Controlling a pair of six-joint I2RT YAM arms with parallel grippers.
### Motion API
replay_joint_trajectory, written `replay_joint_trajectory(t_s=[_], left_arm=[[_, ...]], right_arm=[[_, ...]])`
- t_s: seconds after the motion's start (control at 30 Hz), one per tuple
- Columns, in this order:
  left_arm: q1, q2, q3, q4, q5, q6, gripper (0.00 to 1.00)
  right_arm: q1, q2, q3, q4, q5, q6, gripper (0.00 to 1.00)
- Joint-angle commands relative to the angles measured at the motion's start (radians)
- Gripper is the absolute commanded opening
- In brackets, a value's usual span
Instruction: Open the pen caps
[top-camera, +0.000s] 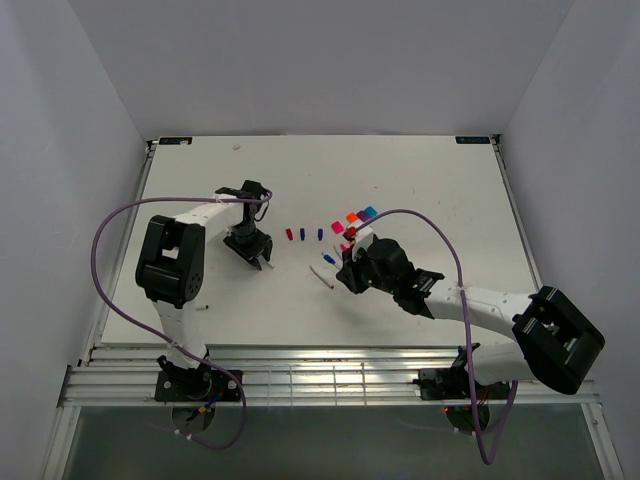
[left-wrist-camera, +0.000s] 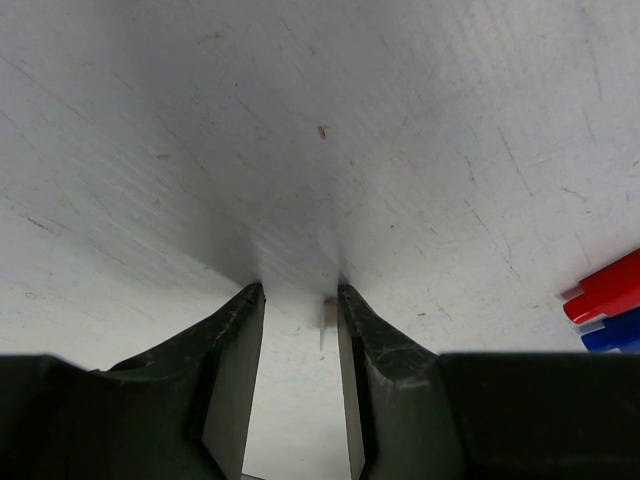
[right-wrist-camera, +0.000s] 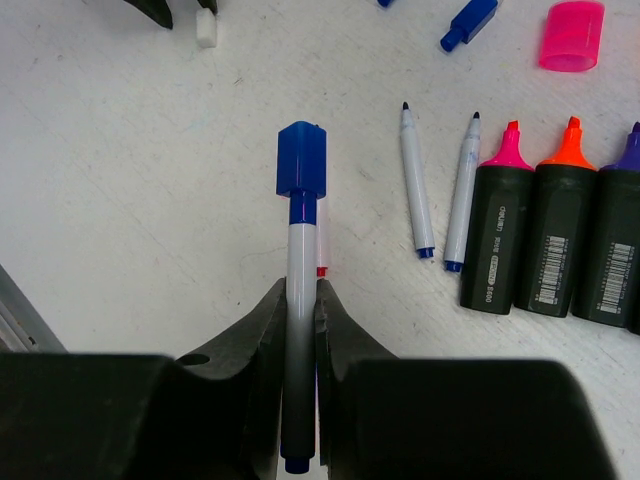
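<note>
The right end effector (right-wrist-camera: 300, 290) is clamping the white pen (right-wrist-camera: 300, 250); the left end effector (left-wrist-camera: 300, 300) is hovering half-open, empty. It should pull the blue cap (right-wrist-camera: 301, 160) straight off.

barcode labels on the black markers (right-wrist-camera: 555, 250); their small print is unreadable.

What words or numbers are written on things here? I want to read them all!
None can be read.
Black markers: white barcodes and tiny print, too blurred to read.
Dark stickers at the far edge: too small to read.
Nothing else shows writing.
</note>
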Motion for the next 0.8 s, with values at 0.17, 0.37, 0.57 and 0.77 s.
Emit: replay_joint_trajectory(t_s=[0.17,0.37,0.57,0.77], left_arm=[[-0.001,-0.014,-0.005,0.024,0.015,-0.061,0.46],[0.000,-0.010,0.012,0.023,-0.007,-0.052,0.46],[0.000,0.010,0.055,0.014,-0.039,-0.012,0.47],[0.000,0.020,0.092,0.009,-0.056,0.049,0.47]], right_arm=[[-0.005,-0.025,-0.005,0.054,0.003,-0.001,0.08],[-0.005,-0.022,-0.011,0.059,0.006,-0.001,0.08],[-0.005,-0.017,-0.012,0.062,0.003,0.001,0.08],[-0.005,-0.024,-0.015,0.062,0.008,0.001,0.08]])
